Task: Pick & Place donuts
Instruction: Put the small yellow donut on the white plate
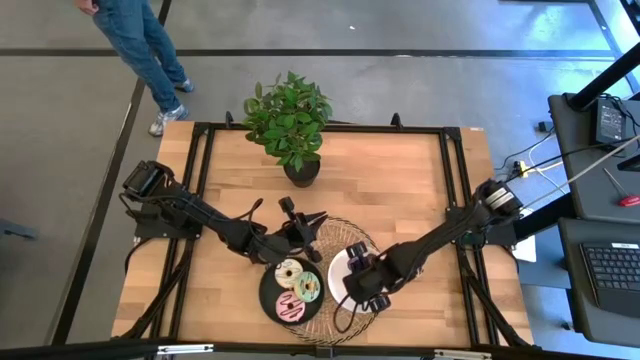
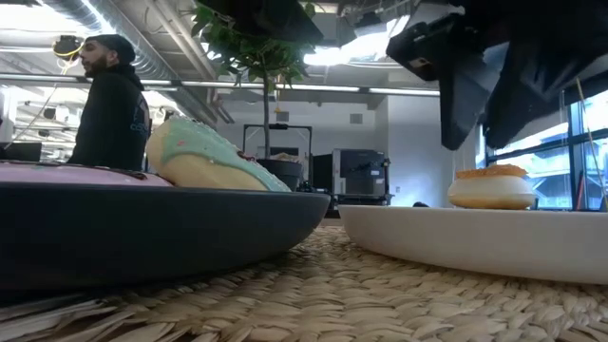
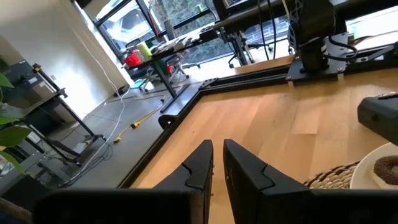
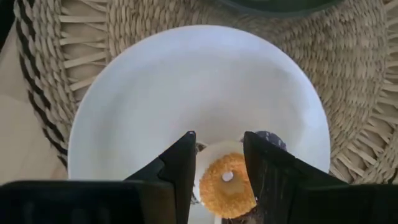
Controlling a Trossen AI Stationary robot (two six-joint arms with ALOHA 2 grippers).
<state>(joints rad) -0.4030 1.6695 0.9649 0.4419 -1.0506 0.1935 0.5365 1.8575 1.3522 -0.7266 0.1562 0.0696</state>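
Observation:
A black plate (image 1: 266,295) on the woven mat (image 1: 345,232) holds a cream-white donut (image 1: 289,271), a mint-green donut (image 1: 308,288) and a pink donut (image 1: 289,307). Beside it a white plate (image 4: 155,87) holds a small orange donut (image 4: 229,184). A brown mini donut (image 3: 388,169) and a dark purple one (image 4: 272,138) also lie on the white plate. My right gripper (image 4: 219,163) is open and points down over the orange donut, one finger on each side and above it. My left gripper (image 3: 217,165) is shut and empty, above the mat's far left part.
A potted plant (image 1: 290,125) stands at the table's far middle. A person (image 1: 140,45) stands on the floor beyond the far left corner. Bare wood (image 1: 400,180) lies on the table's far right, beyond the mat.

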